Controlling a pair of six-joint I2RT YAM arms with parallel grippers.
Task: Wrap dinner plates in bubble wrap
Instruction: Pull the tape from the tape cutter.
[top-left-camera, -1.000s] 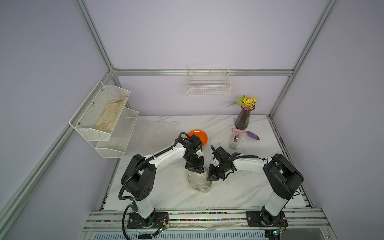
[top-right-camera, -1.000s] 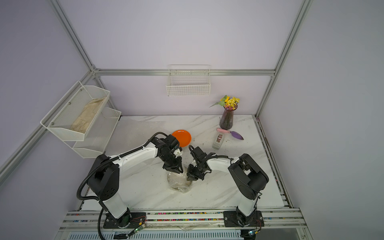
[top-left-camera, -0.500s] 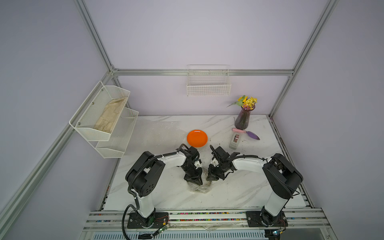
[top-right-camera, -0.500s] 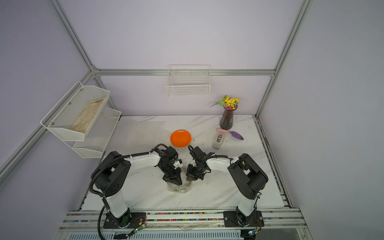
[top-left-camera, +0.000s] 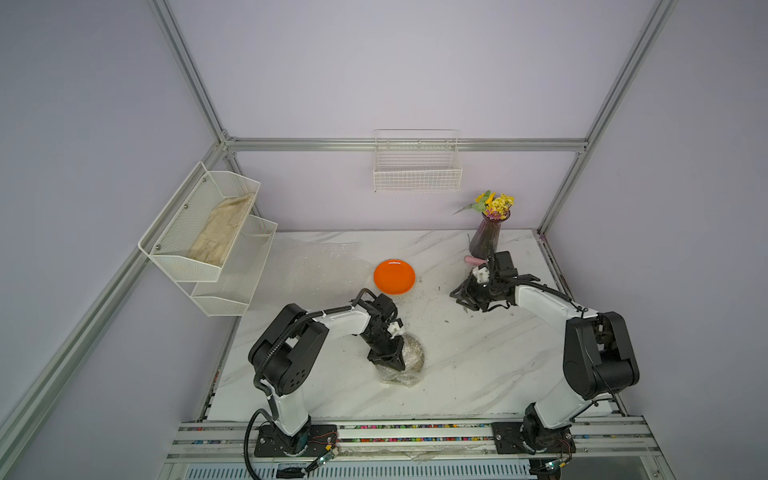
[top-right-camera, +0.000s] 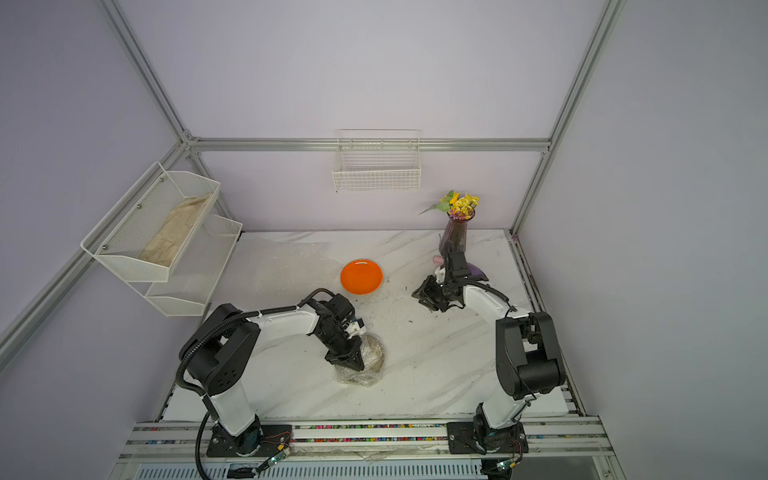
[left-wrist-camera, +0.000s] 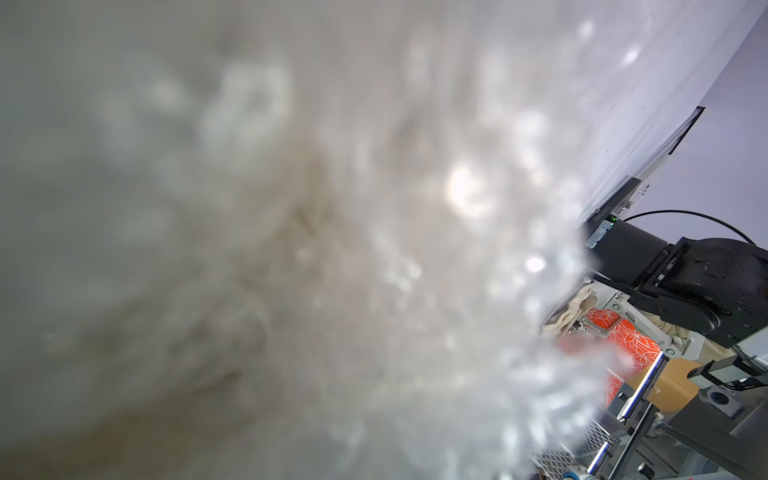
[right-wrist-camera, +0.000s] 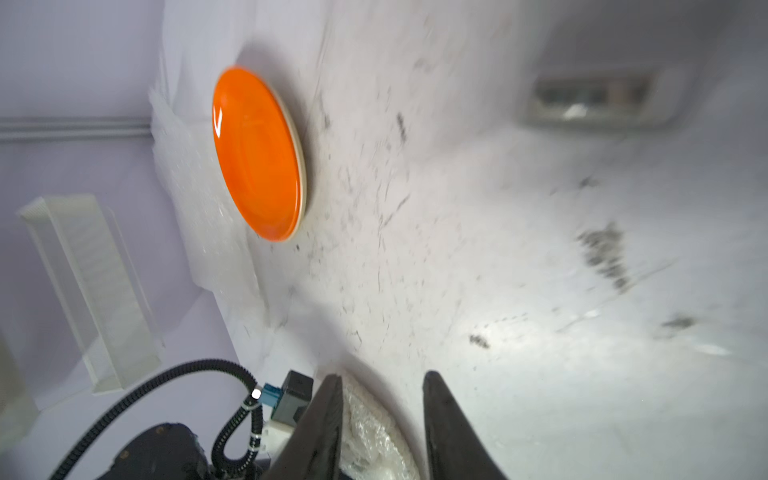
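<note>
Pulls right gripper (top-left-camera: 461, 298) back to two o'clock, fingers (right-wrist-camera: 444, 424) apart; pins bubble wrap bundle (top-left-camera: 412, 358) with left gripper (top-left-camera: 390, 362), likely keeping folds shut; those fingers are shut.

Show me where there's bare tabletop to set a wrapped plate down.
Bare tabletop front right, between the wrapped bundle and the right arm's base; also mid-table between the orange plate and the right gripper. Crowded: back left under the flat bubble wrap, back right around the vase, and front centre at the left gripper.
</note>
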